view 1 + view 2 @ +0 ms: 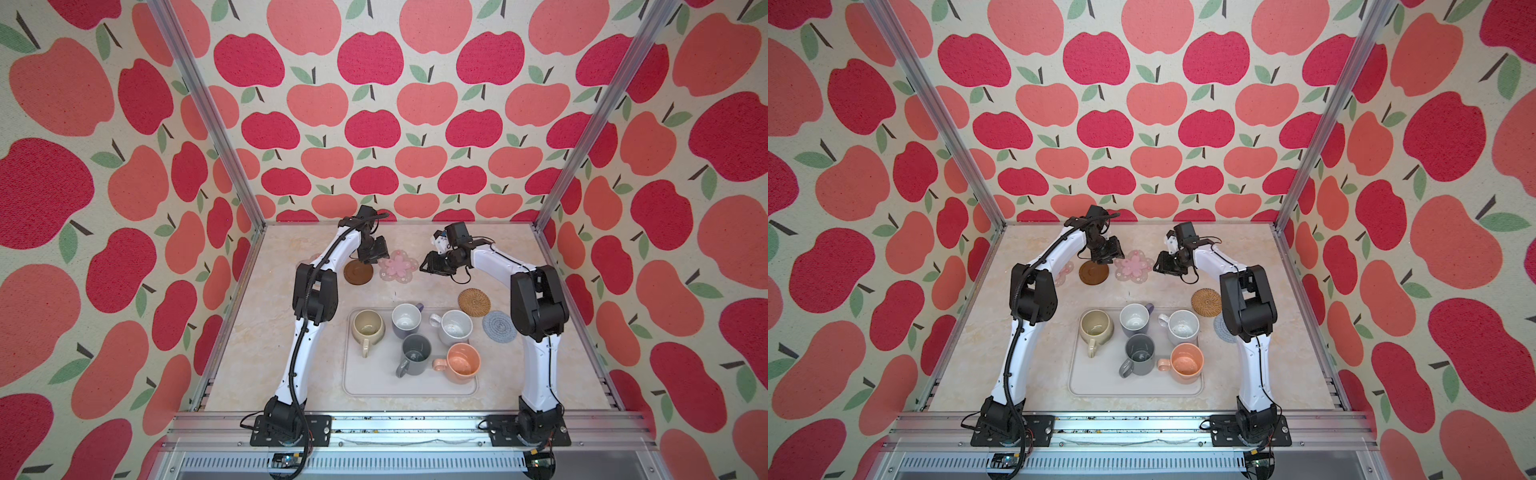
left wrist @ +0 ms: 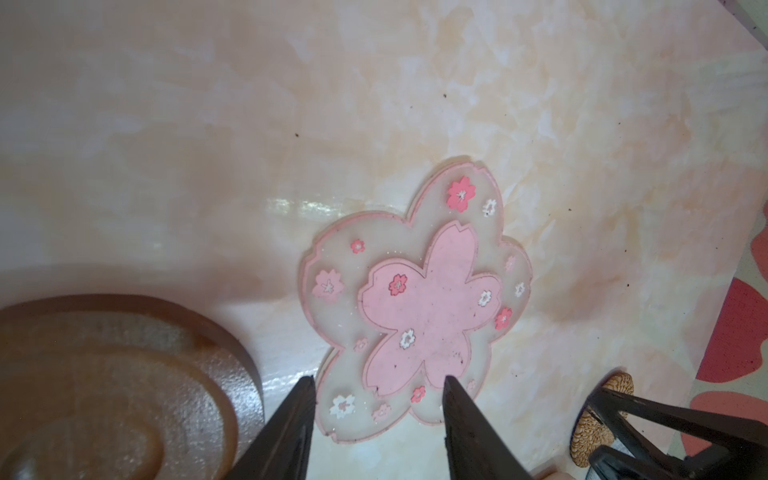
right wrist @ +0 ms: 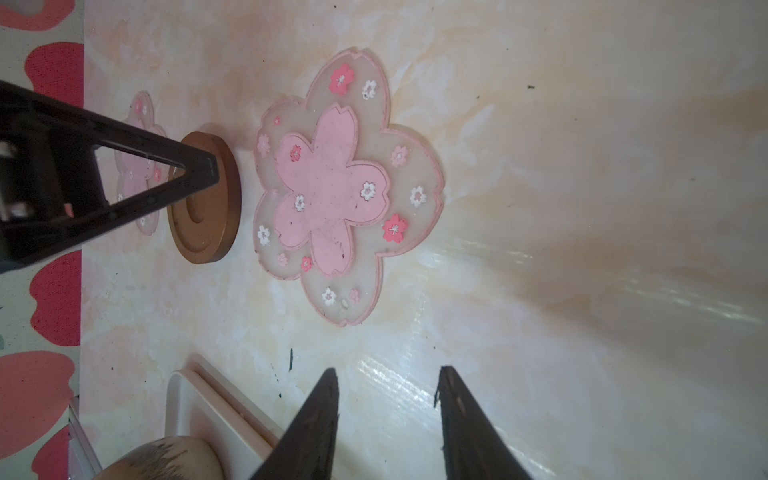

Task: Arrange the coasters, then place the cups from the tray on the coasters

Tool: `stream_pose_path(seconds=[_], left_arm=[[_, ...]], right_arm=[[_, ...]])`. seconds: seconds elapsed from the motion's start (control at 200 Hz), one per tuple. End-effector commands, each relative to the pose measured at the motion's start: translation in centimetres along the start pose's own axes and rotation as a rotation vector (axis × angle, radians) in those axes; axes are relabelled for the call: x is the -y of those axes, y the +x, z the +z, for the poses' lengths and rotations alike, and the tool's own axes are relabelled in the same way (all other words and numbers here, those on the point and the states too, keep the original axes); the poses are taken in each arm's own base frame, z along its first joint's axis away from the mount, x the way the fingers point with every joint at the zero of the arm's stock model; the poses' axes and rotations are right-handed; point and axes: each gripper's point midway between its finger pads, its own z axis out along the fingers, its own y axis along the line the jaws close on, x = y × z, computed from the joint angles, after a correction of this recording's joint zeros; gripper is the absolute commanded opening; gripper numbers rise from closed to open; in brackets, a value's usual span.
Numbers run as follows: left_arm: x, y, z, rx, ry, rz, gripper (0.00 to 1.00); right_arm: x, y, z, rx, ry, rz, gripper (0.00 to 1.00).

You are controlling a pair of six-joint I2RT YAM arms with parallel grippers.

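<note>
The central pink flower coaster (image 1: 398, 266) lay between two half-open, empty hands in a top view: left hand (image 2: 379, 380) over its left edge, right hand (image 3: 388, 370) clear to its right.

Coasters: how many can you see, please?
5. Far side: pink flower-shaped coaster partly behind the left arm, dark brown round disc, second pink flower. Right of tray: tan woven rattan round, grey-blue knitted round.

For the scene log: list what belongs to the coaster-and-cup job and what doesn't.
Job: pink flower coaster, second flower coaster, brown disc, rattan coaster, knitted coaster; beige mug, lavender mug, speckled mug, dark grey mug, peach mug; tray.
Other: nothing loose; only tabletop, apple-print walls, metal frame.
</note>
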Motion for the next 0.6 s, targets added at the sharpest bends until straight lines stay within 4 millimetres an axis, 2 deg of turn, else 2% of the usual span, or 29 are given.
stream_pose_path(seconds=[0.0, 0.59], left_arm=[[-0.8, 0.4, 0.6, -0.027, -0.031, -0.024, 0.52], [-2.0, 1.0, 2.2, -0.055, -0.057, -0.058, 0.52]], right_arm=[[-0.6, 0.4, 1.2, -0.024, -0.03, 0.017, 0.42], [-0.4, 0.7, 1.9, -0.035, -0.034, 0.029, 0.42]])
